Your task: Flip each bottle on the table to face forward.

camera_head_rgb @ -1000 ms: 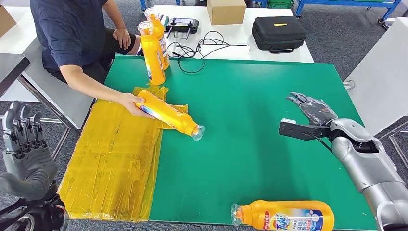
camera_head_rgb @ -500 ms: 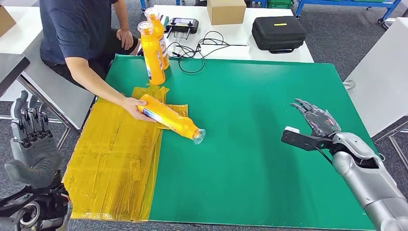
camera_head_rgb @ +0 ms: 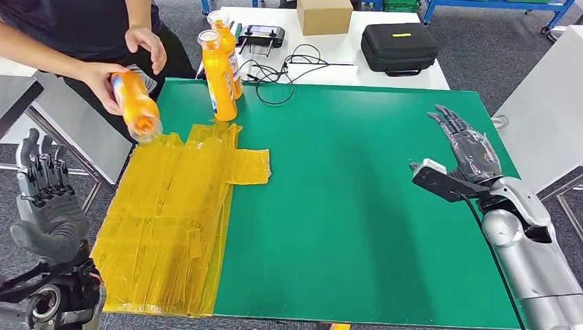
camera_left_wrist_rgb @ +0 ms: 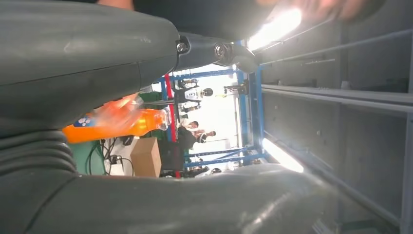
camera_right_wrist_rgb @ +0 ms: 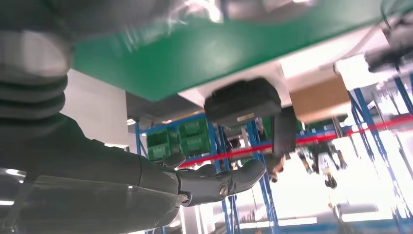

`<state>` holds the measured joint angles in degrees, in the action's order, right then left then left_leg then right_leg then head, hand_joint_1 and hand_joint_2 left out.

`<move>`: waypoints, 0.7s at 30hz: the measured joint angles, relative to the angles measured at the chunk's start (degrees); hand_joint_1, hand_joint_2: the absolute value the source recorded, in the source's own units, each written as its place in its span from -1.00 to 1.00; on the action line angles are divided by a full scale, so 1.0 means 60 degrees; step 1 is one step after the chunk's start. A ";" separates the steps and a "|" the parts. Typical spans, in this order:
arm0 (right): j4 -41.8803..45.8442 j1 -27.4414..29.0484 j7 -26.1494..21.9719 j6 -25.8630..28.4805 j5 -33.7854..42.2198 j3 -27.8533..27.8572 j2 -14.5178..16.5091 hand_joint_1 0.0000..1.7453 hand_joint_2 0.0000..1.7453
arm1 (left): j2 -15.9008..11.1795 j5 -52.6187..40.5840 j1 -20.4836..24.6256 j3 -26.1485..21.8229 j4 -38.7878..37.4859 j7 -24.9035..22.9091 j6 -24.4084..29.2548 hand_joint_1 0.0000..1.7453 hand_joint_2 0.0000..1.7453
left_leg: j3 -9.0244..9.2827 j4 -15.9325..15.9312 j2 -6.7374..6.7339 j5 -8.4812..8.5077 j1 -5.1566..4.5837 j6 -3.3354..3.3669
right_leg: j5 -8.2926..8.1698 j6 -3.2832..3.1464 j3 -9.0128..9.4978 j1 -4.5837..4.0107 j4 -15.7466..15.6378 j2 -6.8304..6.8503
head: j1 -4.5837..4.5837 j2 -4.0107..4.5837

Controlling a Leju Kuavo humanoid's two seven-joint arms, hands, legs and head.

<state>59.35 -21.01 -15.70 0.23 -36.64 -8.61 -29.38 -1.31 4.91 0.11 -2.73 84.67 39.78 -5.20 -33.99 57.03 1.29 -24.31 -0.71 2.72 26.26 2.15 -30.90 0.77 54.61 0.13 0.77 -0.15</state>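
Two upright bottles (camera_head_rgb: 220, 65) on green table (camera_head_rgb: 357, 206), far edge.

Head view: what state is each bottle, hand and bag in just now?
Lifted bottle: held tilted in a person's hand, off the table.
Two bottles: standing upright on the green mat.
Black case: closed.
Left hand: open, empty.
Right hand: open, empty.

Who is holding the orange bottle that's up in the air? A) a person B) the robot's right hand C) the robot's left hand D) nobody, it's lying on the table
A: a person's hand grips the tilted orange bottle above the yellow sheet, while the robot's left hand and right hand hold nothing.
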 joint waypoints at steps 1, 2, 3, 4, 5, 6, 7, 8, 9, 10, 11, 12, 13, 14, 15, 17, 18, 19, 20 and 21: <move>0.0195 0.0088 -0.0015 -0.0013 0.0027 0.0142 0.0015 -1.00 -1.00 | 0.0010 -0.0031 -0.0002 0.0000 0.0000 0.0002 -0.0005 -1.00 -1.00 | -0.0001 0.0000 -0.0003 0.0000 -0.0001 0.0000 | 0.0000 0.0000 0.0000 0.0001 0.0000 -0.0002 | 0.0000 -0.0001; 0.0360 0.0164 -0.0018 -0.0020 0.0038 0.0263 0.0026 -1.00 -1.00 | 0.0019 -0.0044 -0.0003 0.0000 0.0000 0.0003 -0.0007 -1.00 -1.00 | -0.0001 0.0000 -0.0007 -0.0001 -0.0002 0.0001 | 0.0000 0.0000 -0.0001 0.0002 -0.0001 -0.0004 | 0.0000 -0.0001; 0.0499 0.0227 -0.0019 -0.0023 0.0042 0.0365 0.0035 -1.00 -1.00 | 0.0026 -0.0050 -0.0002 0.0000 0.0000 0.0004 -0.0007 -1.00 -1.00 | 0.0000 0.0000 -0.0009 -0.0001 -0.0003 0.0001 | 0.0000 0.0000 -0.0001 0.0003 -0.0001 -0.0005 | 0.0000 -0.0002; 0.0619 0.0283 -0.0020 -0.0025 0.0044 0.0450 0.0045 -1.00 -1.00 | 0.0033 -0.0054 -0.0003 0.0000 0.0000 0.0005 -0.0007 -1.00 -1.00 | 0.0000 0.0000 -0.0011 -0.0001 -0.0004 0.0001 | 0.0000 0.0000 -0.0001 0.0003 -0.0002 -0.0006 | 0.0001 -0.0003; 0.0727 0.0332 -0.0026 -0.0027 0.0052 0.0526 0.0056 -1.00 -1.00 | 0.0038 -0.0061 -0.0002 0.0000 0.0000 0.0005 -0.0007 -1.00 -1.00 | 0.0001 0.0000 -0.0011 -0.0001 -0.0004 0.0001 | 0.0000 0.0000 -0.0001 0.0003 -0.0003 -0.0006 | 0.0001 -0.0002; 0.0821 0.0379 -0.0045 -0.0027 0.0064 0.0594 0.0075 -1.00 -1.00 | 0.0045 -0.0080 -0.0001 -0.0001 0.0000 0.0000 -0.0007 -1.00 -1.00 | 0.0002 0.0000 -0.0010 -0.0001 -0.0004 0.0001 | 0.0000 0.0000 -0.0001 0.0003 -0.0003 -0.0006 | 0.0001 -0.0002; 0.0915 0.0430 -0.0071 -0.0024 0.0070 0.0662 0.0107 -1.00 -1.00 | 0.0055 -0.0119 0.0004 -0.0003 -0.0002 -0.0016 -0.0006 -1.00 -1.00 | 0.0002 0.0000 -0.0009 -0.0001 -0.0004 0.0002 | 0.0000 0.0000 0.0000 0.0003 -0.0003 -0.0006 | 0.0001 -0.0002; 0.1024 0.0492 -0.0096 -0.0013 0.0041 0.0741 0.0165 -1.00 -1.00 | 0.0073 -0.0181 0.0017 -0.0007 -0.0007 -0.0056 -0.0006 -1.00 -1.00 | 0.0004 0.0000 -0.0008 -0.0001 -0.0003 0.0001 | 0.0000 0.0000 0.0001 0.0002 -0.0003 -0.0005 | 0.0000 -0.0001; 0.1159 0.0568 -0.0102 0.0015 -0.0050 0.0839 0.0266 -1.00 -1.00 | 0.0101 -0.0265 0.0046 -0.0012 -0.0019 -0.0125 -0.0007 -1.00 -1.00 | 0.0005 0.0000 -0.0008 0.0000 -0.0002 0.0001 | 0.0000 0.0000 0.0001 0.0001 -0.0003 -0.0005 | 0.0001 -0.0001; 0.1320 0.0655 -0.0073 0.0057 -0.0205 0.0952 0.0411 -1.00 -1.00 | 0.0142 -0.0370 0.0098 -0.0015 -0.0038 -0.0226 -0.0015 -1.00 -1.00 | 0.0006 0.0000 -0.0009 0.0000 -0.0001 0.0001 | 0.0000 0.0000 0.0001 0.0000 -0.0002 -0.0005 | 0.0002 -0.0001; 0.1498 0.0746 -0.0019 0.0099 -0.0412 0.1084 0.0600 -1.00 -1.00 | 0.0196 -0.0498 0.0169 -0.0017 -0.0059 -0.0360 -0.0023 -1.00 -1.00 | 0.0007 0.0000 -0.0009 0.0000 0.0000 0.0000 | -0.0001 0.0000 0.0001 -0.0001 -0.0002 -0.0006 | 0.0003 0.0000; 0.1674 0.0834 0.0043 0.0130 -0.0627 0.1231 0.0809 -1.00 -1.00 | 0.0258 -0.0640 0.0252 -0.0015 -0.0079 -0.0514 -0.0031 -1.00 -1.00 | 0.0008 0.0000 -0.0010 0.0001 0.0001 0.0000 | -0.0001 0.0000 0.0001 -0.0002 -0.0001 -0.0006 | 0.0004 0.0000; 0.1853 0.0917 0.0099 0.0139 -0.0826 0.1403 0.1041 -1.00 -1.00 | 0.0331 -0.0787 0.0343 -0.0009 -0.0099 -0.0680 -0.0039 -1.00 -1.00 | 0.0009 0.0000 -0.0010 0.0001 0.0002 0.0000 | -0.0001 0.0000 0.0001 -0.0003 -0.0001 -0.0006 | 0.0003 0.0000; 0.2025 0.0988 0.0133 0.0128 -0.0992 0.1590 0.1271 -1.00 -1.00 | 0.0410 -0.0927 0.0429 0.0000 -0.0118 -0.0838 -0.0046 -1.00 -1.00 | 0.0010 0.0000 -0.0009 0.0001 0.0003 0.0000 | -0.0001 0.0000 0.0001 -0.0003 0.0000 -0.0006 | 0.0003 0.0000; 0.2180 0.1049 0.0148 0.0114 -0.1121 0.1777 0.1485 -1.00 -1.00 | 0.0486 -0.1043 0.0512 0.0012 -0.0139 -0.0968 -0.0054 -1.00 -1.00 | 0.0010 0.0000 -0.0010 0.0001 0.0004 -0.0001 | -0.0001 0.0000 0.0000 -0.0003 0.0000 -0.0006 | 0.0002 0.0000; 0.2439 0.1132 0.0126 0.0071 -0.1301 0.2143 0.1878 -1.00 -1.00 | 0.0621 -0.1218 0.0680 0.0032 -0.0194 -0.1114 -0.0099 -1.00 -1.00 | 0.0009 0.0000 -0.0011 0.0001 0.0004 -0.0001 | -0.0001 0.0000 0.0000 -0.0003 0.0001 -0.0007 | 0.0001 0.0000; 0.2521 0.1150 0.0088 0.0038 -0.1353 0.2307 0.2043 -1.00 -1.00 | 0.0673 -0.1273 0.0773 0.0037 -0.0231 -0.1138 -0.0132 -1.00 -1.00 | 0.0009 0.0000 -0.0012 0.0001 0.0004 -0.0001 | -0.0001 0.0000 0.0001 -0.0003 0.0001 -0.0007 | 0.0001 0.0000; 0.2573 0.1151 0.0035 0.0002 -0.1392 0.2457 0.2193 -1.00 -1.00 | 0.0716 -0.1323 0.0878 0.0038 -0.0281 -0.1144 -0.0174 -1.00 -1.00 | 0.0008 0.0000 -0.0013 0.0001 0.0004 -0.0001 | -0.0001 0.0000 0.0002 -0.0002 0.0001 -0.0008 | 0.0000 0.0000; 0.2596 0.1127 -0.0022 -0.0033 -0.1433 0.2579 0.2326 -1.00 -1.00 | 0.0752 -0.1367 0.0986 0.0037 -0.0340 -0.1145 -0.0206 -1.00 -1.00 | 0.0008 0.0000 -0.0013 0.0001 0.0003 -0.0001 | -0.0001 0.0000 0.0002 -0.0001 0.0001 -0.0008 | 0.0000 0.0000; 0.2600 0.1079 -0.0076 -0.0056 -0.1482 0.2671 0.2443 -1.00 -1.00 | 0.0779 -0.1419 0.1093 0.0037 -0.0403 -0.1150 -0.0232 -1.00 -1.00 | 0.0008 0.0000 -0.0014 0.0001 0.0002 0.0000 | -0.0001 0.0000 0.0003 -0.0001 0.0001 -0.0008 | 0.0001 0.0000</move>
<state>74.95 -14.54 -16.16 -0.10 -45.53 7.41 -14.72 3.37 -3.60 6.67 -2.51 82.25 32.88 -6.60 -33.94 57.03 1.20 -24.30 -0.70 2.71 26.25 2.15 -30.88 0.77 54.62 0.08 0.77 -0.15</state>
